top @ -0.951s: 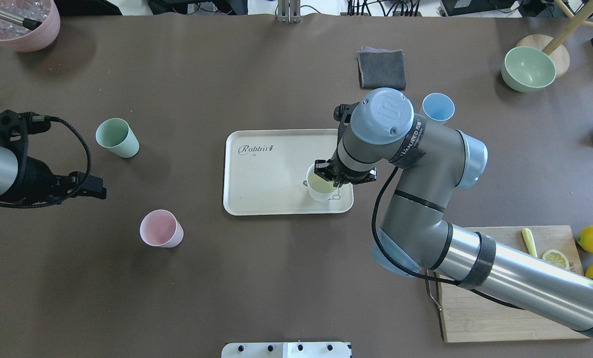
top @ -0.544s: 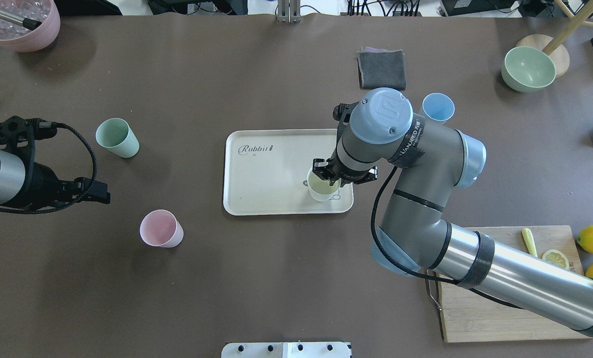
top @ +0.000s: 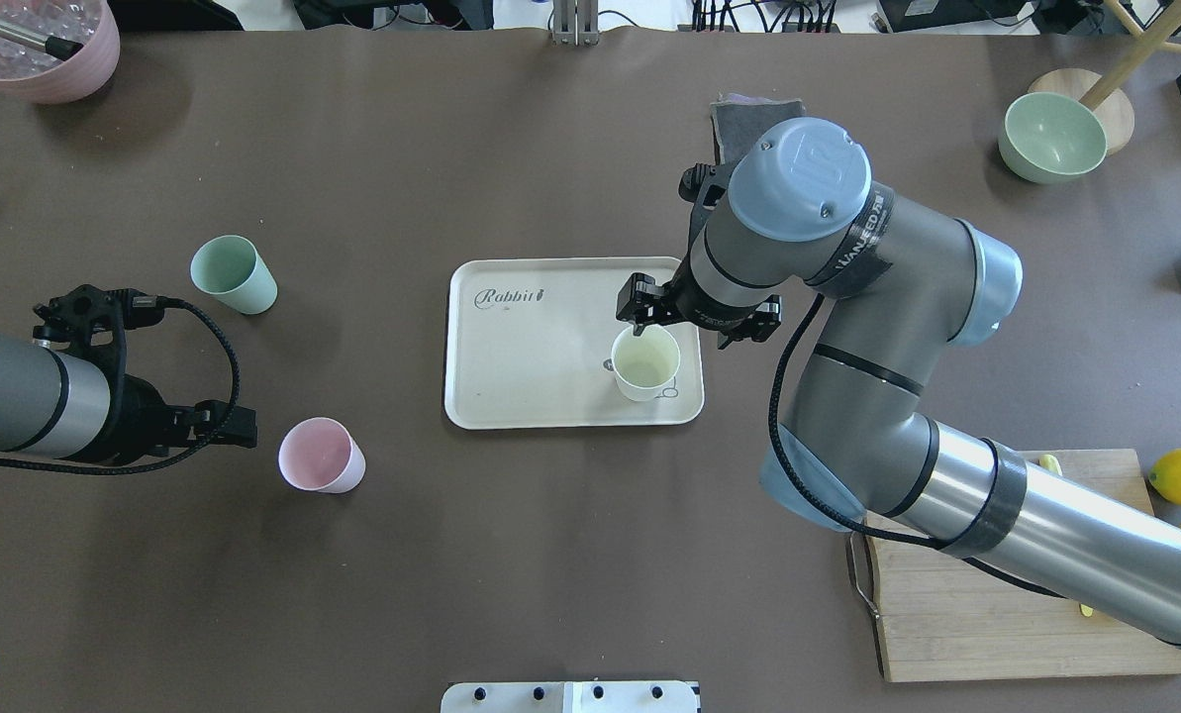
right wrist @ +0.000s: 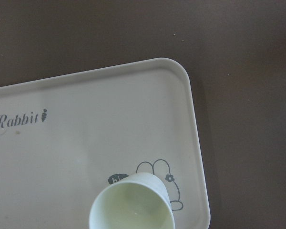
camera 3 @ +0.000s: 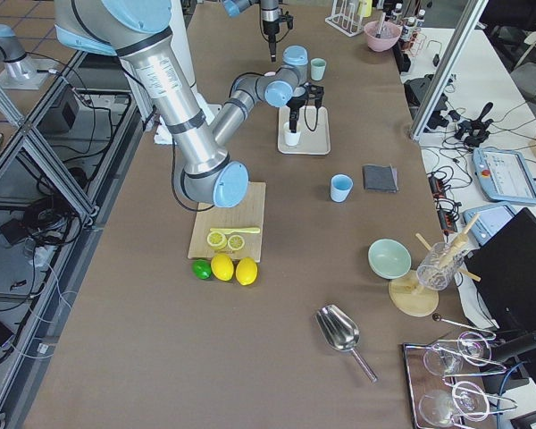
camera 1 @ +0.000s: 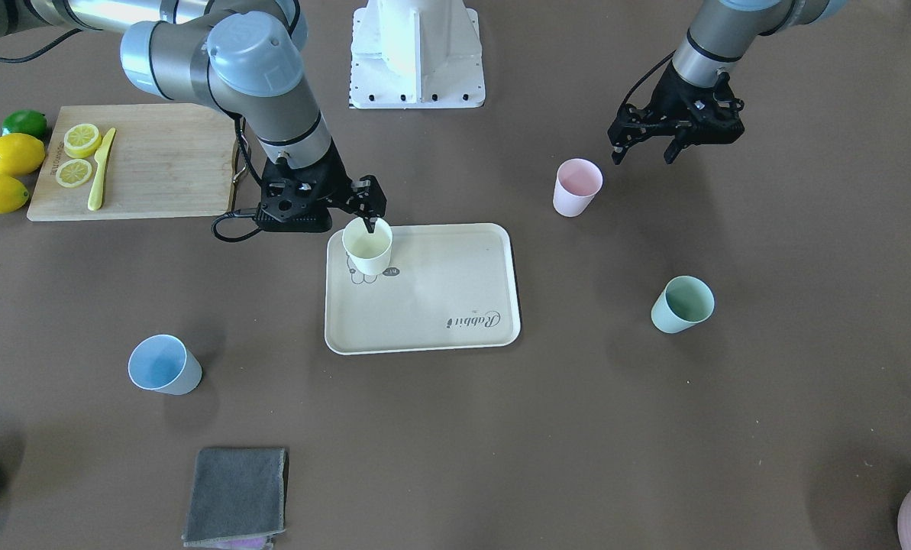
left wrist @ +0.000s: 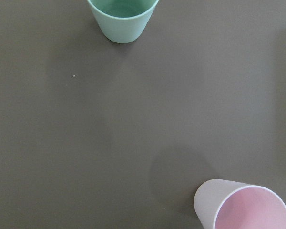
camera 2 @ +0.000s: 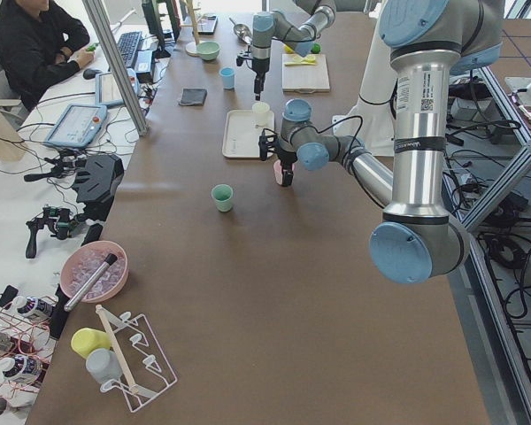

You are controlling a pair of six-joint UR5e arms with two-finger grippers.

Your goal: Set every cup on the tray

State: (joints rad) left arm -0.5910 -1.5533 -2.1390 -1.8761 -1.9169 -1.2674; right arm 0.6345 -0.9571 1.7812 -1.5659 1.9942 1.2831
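The pale yellow cup [top: 645,362] stands upright on the cream Rabbit tray [top: 531,347], at its right end over the rabbit drawing. It also shows in the right wrist view [right wrist: 132,207]. My right gripper [top: 697,315] is open and raised just beyond the cup, clear of it. The pink cup [top: 320,456] and the mint green cup [top: 233,274] stand on the table left of the tray. My left gripper [camera 1: 644,149] is open and empty, hovering just left of the pink cup. The light blue cup [camera 1: 163,365] stands on the table beyond the tray's right end; my right arm hides it in the overhead view.
A wooden cutting board [camera 1: 150,160] with lemon slices and a knife lies at the near right, lemons [camera 1: 12,153] beside it. A grey cloth [camera 1: 235,495] lies far right of centre. A pale green bowl [top: 1051,137] stands far right, a mauve pot [top: 41,50] far left.
My right gripper has let go of the yellow cup's rim and drawn up and away from it. My left arm has moved right and nearer, toward the pink cup.
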